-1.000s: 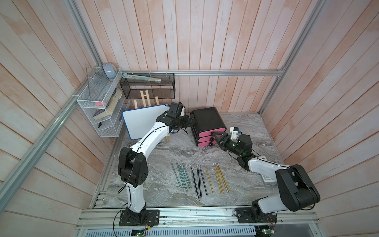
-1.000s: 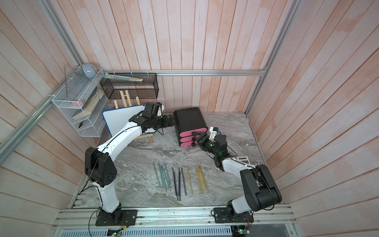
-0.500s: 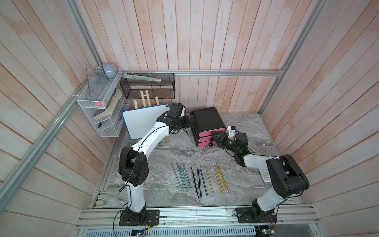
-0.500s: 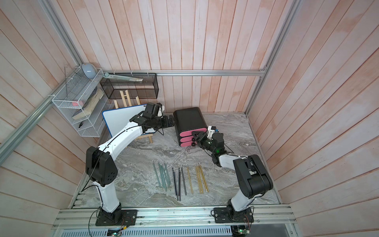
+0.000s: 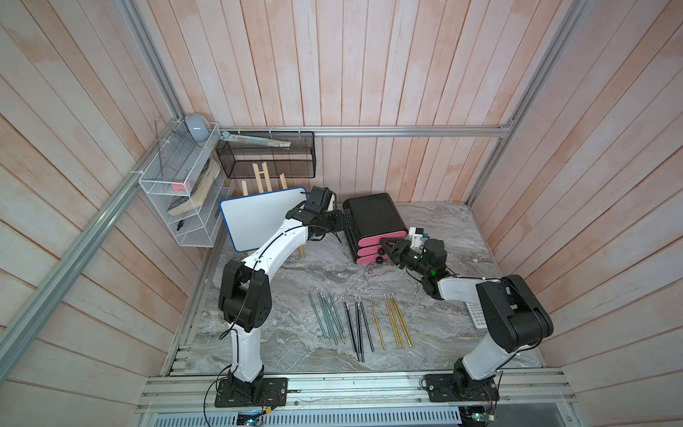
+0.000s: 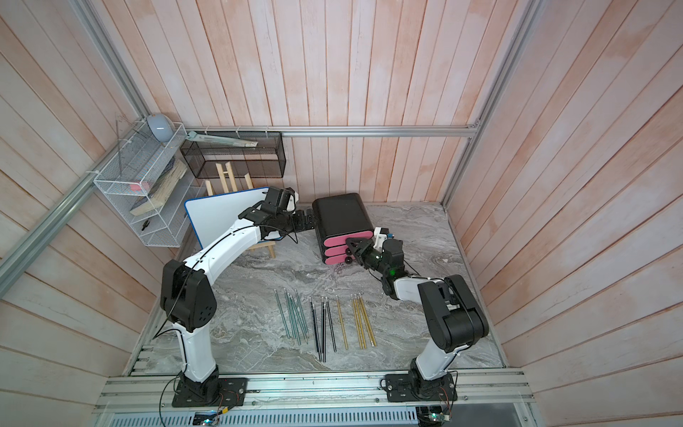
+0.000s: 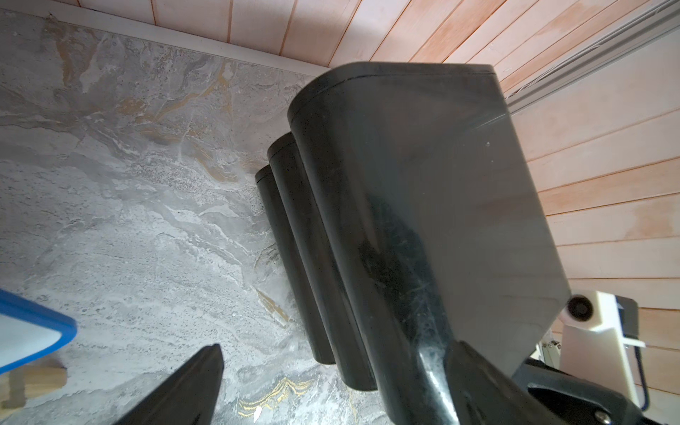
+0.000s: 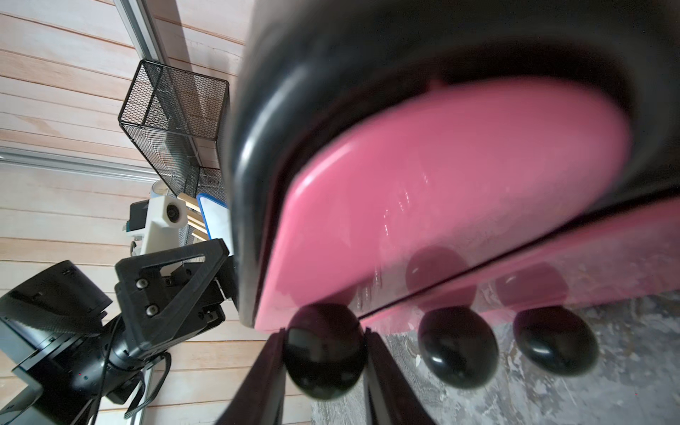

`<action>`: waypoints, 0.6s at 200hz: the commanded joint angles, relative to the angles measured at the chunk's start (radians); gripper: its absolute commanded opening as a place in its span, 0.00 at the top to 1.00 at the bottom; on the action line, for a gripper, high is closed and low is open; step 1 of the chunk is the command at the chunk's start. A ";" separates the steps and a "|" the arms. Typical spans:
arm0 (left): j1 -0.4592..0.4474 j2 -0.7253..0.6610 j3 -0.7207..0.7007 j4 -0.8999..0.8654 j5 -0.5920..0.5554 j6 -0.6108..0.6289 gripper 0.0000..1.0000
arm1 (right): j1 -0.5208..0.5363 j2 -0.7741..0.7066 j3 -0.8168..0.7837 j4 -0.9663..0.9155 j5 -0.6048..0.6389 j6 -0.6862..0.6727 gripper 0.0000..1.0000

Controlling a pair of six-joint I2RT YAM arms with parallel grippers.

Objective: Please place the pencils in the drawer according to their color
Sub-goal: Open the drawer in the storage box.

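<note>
At the back of the marble table: the drawer, a black cabinet with three pink fronts stacked, each with a round black knob. On the top front's knob, the right gripper, at a narrow pinch, one of its fingers pressed to each side of the ball in the right wrist view. Against the cabinet's left side wall, the left gripper, spread wide and gripping nothing. In the left wrist view, one finger clear over the table, the other laid along the black shell. Near the front edge, between the two arm bases, the pencils, all flat on the marble, ferrules toward the cabinet, well apart from both grippers: teal-green ones on the left, black ones in the middle, yellow ones on the right, one yellow a little apart beside the black. Beside the left arm, a whiteboard on a wooden easel; under the right arm, a calculator
</note>
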 commanded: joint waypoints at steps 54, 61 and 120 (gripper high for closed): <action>-0.002 0.045 0.053 0.028 0.026 -0.010 0.00 | -0.004 -0.197 -0.136 -0.038 -0.024 -0.016 0.81; -0.002 0.045 0.053 0.028 0.028 -0.013 0.00 | -0.004 -0.216 -0.149 -0.050 -0.021 -0.017 0.81; -0.003 0.032 0.036 0.040 0.038 -0.019 0.00 | -0.002 -0.347 -0.234 -0.139 -0.023 -0.028 0.81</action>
